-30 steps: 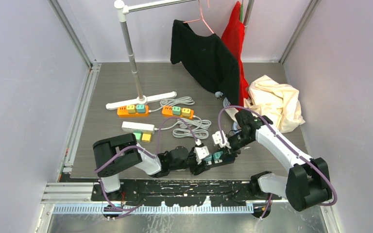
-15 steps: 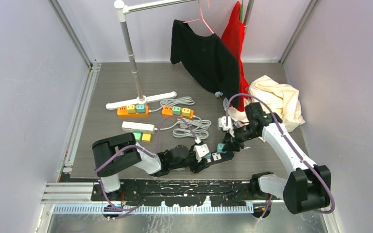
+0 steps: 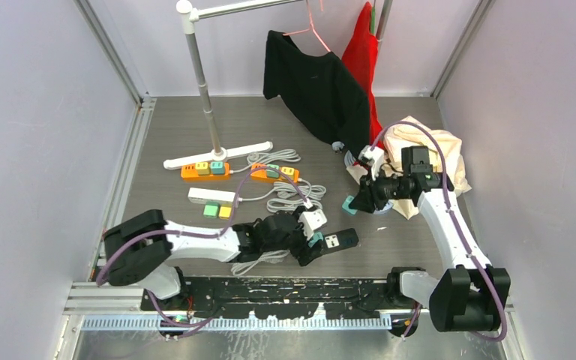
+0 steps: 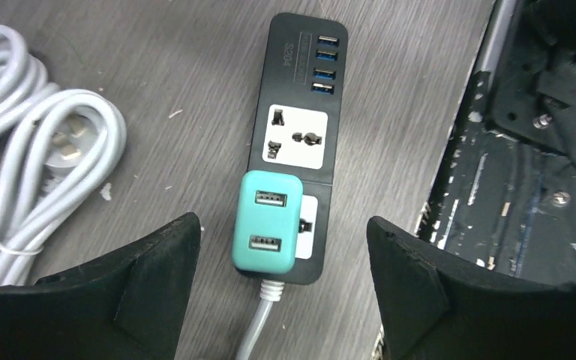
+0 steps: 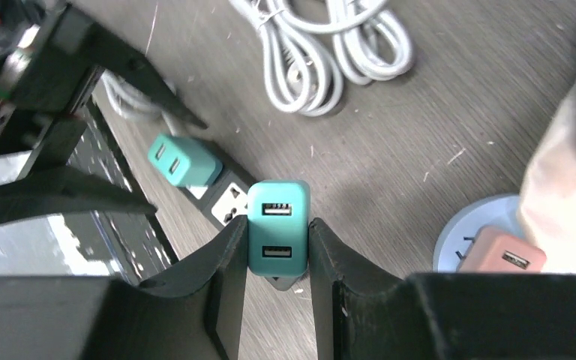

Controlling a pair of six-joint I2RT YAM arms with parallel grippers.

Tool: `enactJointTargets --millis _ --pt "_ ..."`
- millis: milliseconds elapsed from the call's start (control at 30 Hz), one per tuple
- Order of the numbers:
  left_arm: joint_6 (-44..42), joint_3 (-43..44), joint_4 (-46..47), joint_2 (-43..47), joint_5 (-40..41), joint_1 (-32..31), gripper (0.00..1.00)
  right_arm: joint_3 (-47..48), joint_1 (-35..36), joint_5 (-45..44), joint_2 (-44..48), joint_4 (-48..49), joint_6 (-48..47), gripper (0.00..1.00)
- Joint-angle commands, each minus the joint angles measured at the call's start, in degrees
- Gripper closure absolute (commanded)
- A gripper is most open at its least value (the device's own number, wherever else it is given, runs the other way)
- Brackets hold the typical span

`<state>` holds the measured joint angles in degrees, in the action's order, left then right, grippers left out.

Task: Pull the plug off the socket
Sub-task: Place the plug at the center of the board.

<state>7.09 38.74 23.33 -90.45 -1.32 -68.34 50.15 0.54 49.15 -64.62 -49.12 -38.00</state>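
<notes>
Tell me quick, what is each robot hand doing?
Left gripper: open, holding nothing.
Right gripper: closed on the teal plug.

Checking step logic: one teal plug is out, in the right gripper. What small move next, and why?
Probably carry the held plug over to the pale round socket and release it there. The right gripper is shut on it, well clear of the strip, and a pink plug already sits in that round socket. A second teal plug sits in the strip under the open left gripper.
</notes>
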Motion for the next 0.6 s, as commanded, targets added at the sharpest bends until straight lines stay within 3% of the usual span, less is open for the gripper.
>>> enactJointTargets --millis 0,167,367,567 --pt "1.1 3.1 -9.4 7.8 -0.9 0.2 0.19 1.4 -3.6 4.5 0.3 10.3 19.8 0.96" --pt "3.8 7.7 -20.4 11.8 -3.4 0.3 0.20 -2.3 -7.7 7.4 -0.1 22.6 34.9 0.93" --pt "5.7 6.9 -18.7 14.9 -1.6 0.3 0.20 -4.5 -8.5 2.4 -1.5 31.9 46.8 0.91" --pt "5.8 5.1 -17.4 17.2 1.6 0.3 0.19 -4.9 -9.1 -2.6 -2.5 33.1 49.1 0.86"
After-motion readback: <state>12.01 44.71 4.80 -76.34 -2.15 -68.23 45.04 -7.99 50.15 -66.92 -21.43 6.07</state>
